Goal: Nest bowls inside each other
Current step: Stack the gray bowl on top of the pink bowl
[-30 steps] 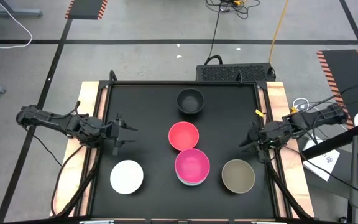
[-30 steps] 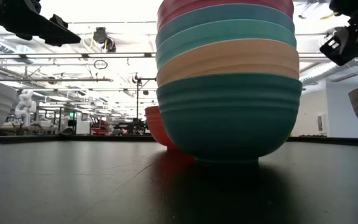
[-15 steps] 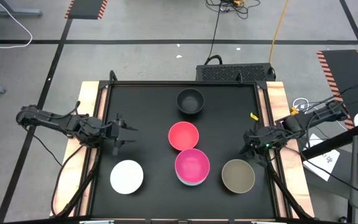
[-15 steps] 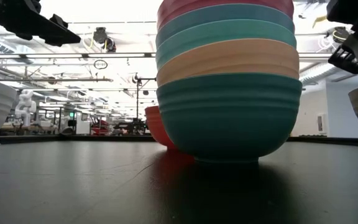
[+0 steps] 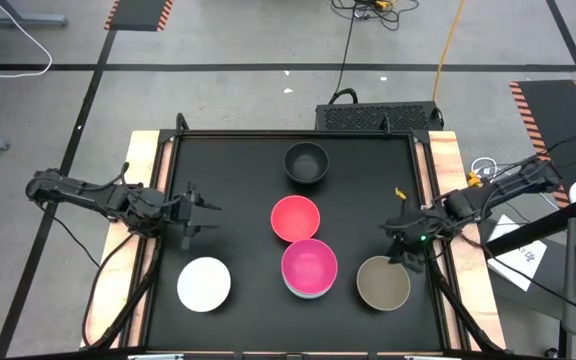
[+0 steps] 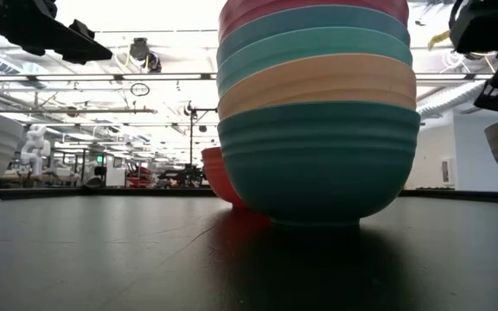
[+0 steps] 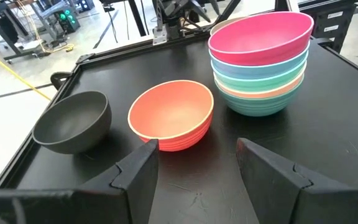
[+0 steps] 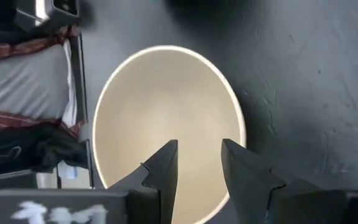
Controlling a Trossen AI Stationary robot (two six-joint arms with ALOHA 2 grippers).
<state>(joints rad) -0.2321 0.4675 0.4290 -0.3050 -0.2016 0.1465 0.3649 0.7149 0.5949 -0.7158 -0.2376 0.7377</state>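
While the right gripper (image 5: pixel 405 252) hangs spread above the smooth round taupe bowl (image 5: pixel 383 283) — apparently untouched — left gripper (image 5: pixel 200 213) spread, idle.

Below my dark fingers (image 8: pixel 166 171) sits a taupe bowl (image 8: pixel 166 118); at centre frame, a magenta-topped stack (image 5: pixel 309 267), red bowl (image 5: pixel 295 218), black bowl (image 5: pixel 306 161); a white bowl (image 5: pixel 204 283) lower left.

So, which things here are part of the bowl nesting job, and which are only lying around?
Part of the job:
- nested stack, magenta bowl on top
- red bowl
- black bowl
- white bowl
- taupe bowl, with the open right gripper above its rim
- left gripper, open, waiting at the table's left

Lying around:
- yellow cable on the floor
- papers beside the table
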